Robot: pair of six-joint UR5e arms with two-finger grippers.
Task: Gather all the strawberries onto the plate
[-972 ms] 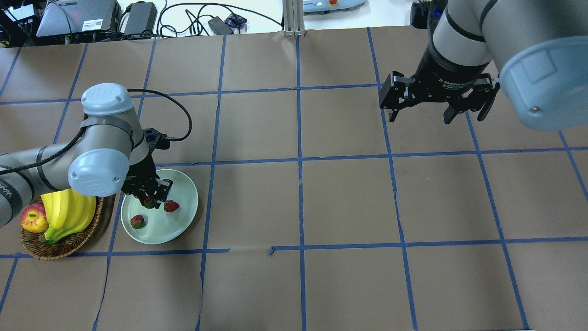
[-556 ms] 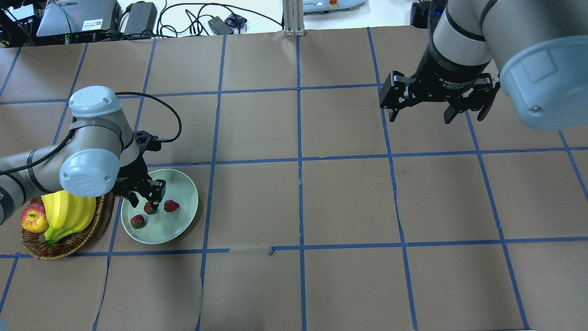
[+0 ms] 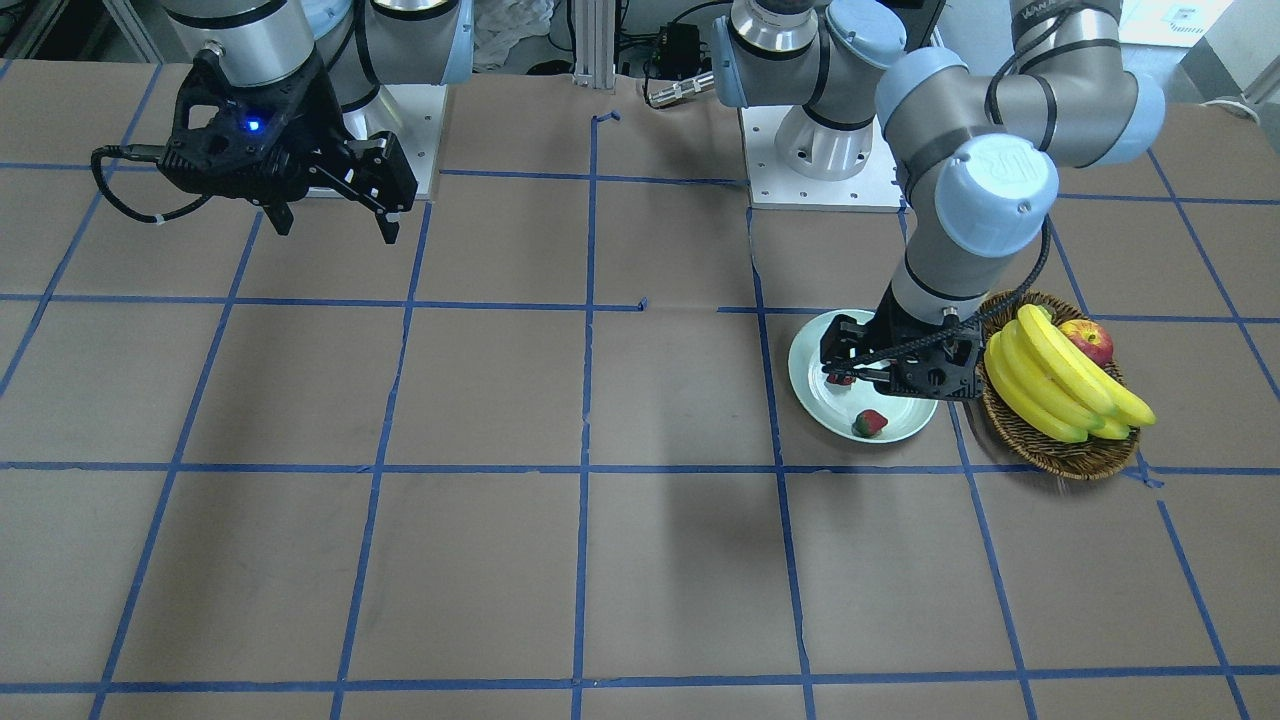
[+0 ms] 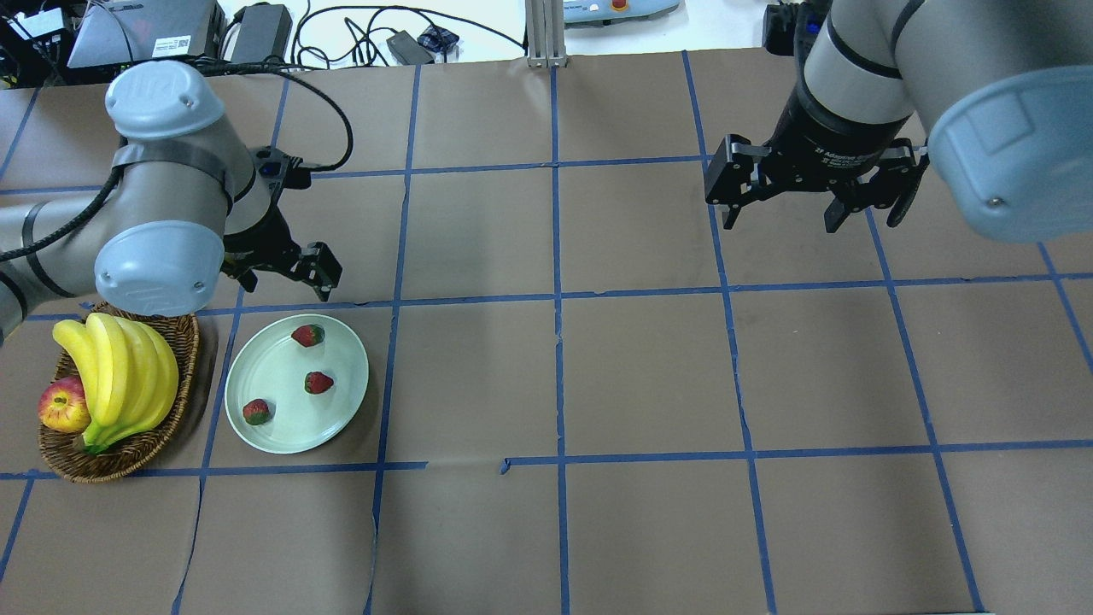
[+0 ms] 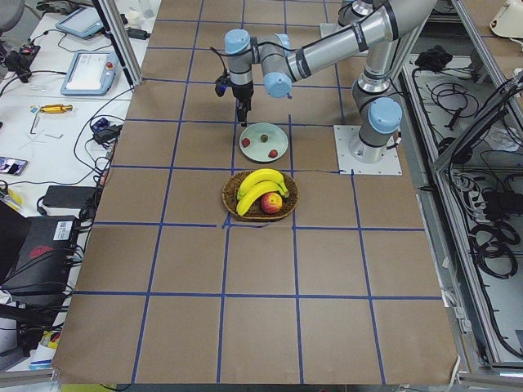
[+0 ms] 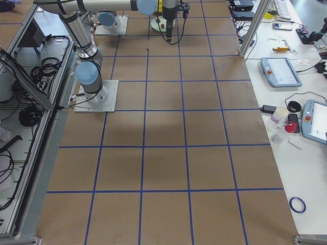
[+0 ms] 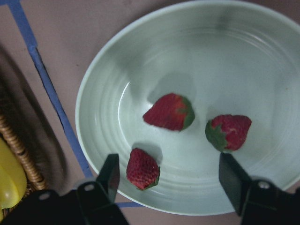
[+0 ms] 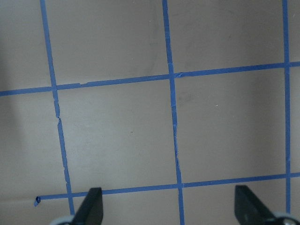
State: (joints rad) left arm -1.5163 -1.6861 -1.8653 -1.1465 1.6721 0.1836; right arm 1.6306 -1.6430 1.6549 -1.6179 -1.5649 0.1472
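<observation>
Just left of the plate (image 4: 282, 431), a basket (image 4: 119, 461) of bananas (image 4: 119, 376) is set, and the apple (image 4: 61, 406) in it is half covered by them. Beyond the plate's far rim, the left gripper (image 4: 288, 289) is held with fingers spread and empty, presumably because nothing is left to carry. All three strawberries (image 4: 318, 383) are seen lying apart inside the plate, so the task is judged complete. Well right of the plate, the right gripper (image 4: 780, 224) is held high, fingers apart and empty. In the front-facing view, part of the plate is hidden by the left wrist.
</observation>
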